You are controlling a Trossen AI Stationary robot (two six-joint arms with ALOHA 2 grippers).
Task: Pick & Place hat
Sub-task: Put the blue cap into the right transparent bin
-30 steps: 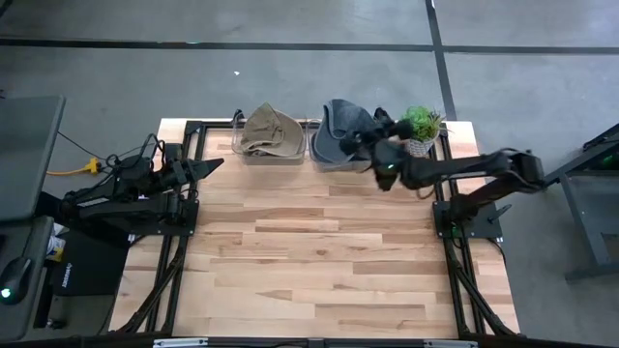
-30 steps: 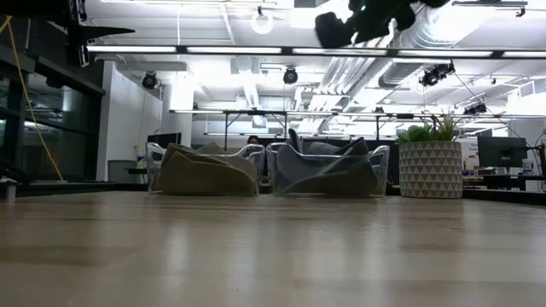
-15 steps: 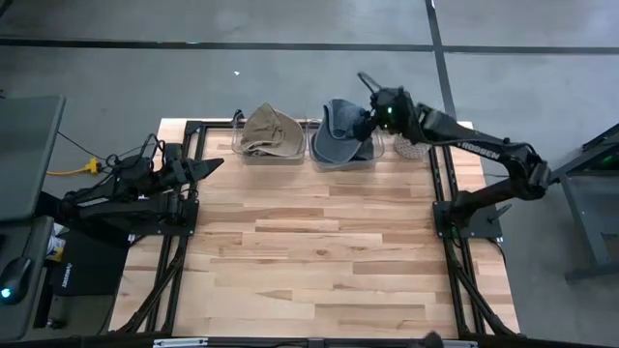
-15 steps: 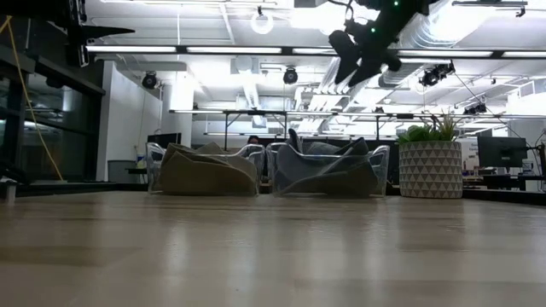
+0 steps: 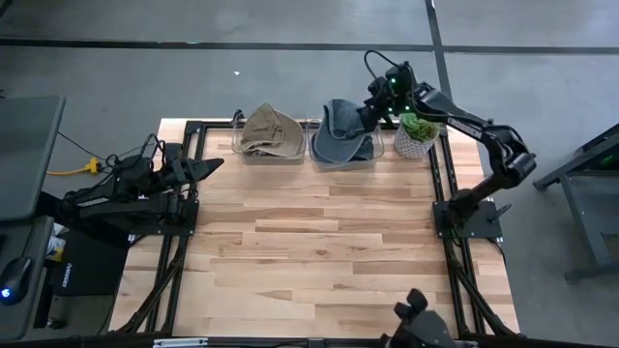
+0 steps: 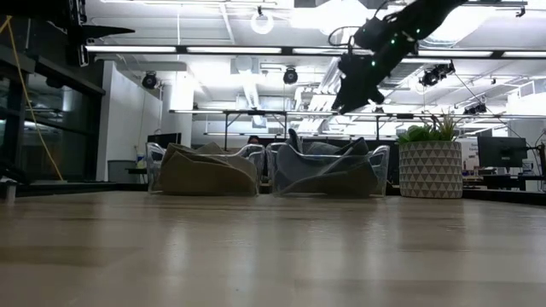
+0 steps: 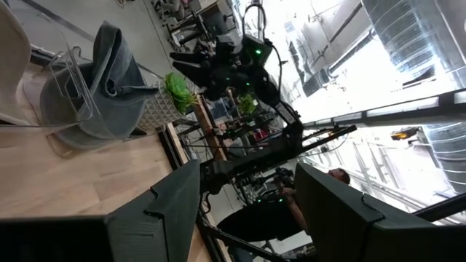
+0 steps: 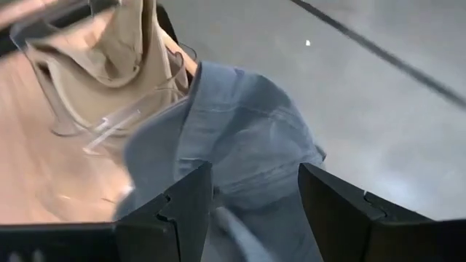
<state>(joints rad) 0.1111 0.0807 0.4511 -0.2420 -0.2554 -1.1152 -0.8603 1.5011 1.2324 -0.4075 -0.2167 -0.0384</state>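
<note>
A grey-blue hat [image 5: 340,135] sits crumpled in a clear bin at the table's far edge, its crown standing above the bin's rim [image 6: 328,175]. A tan hat [image 5: 269,133] fills a second clear bin to its left [image 6: 205,170]. My right gripper [image 5: 372,113] hovers open just above the grey-blue hat's right side, tipped downward [image 6: 348,95]. In the right wrist view the hat's cloth [image 8: 247,138] lies close between and beyond the open gripper [image 8: 255,196]. My left gripper [image 5: 208,166] waits open at the table's left edge [image 7: 247,204].
A potted plant [image 5: 418,130] in a patterned white pot [image 6: 431,169] stands right of the grey hat's bin, close under my right arm. The wooden table [image 5: 309,251] stretches bare toward the near edge. Black frame rails run along both sides.
My right gripper has swung from above the table toward the far edge and come down toward the grey-blue hat's bin, tipping its fingers downward. Both hats have stayed in their bins.
</note>
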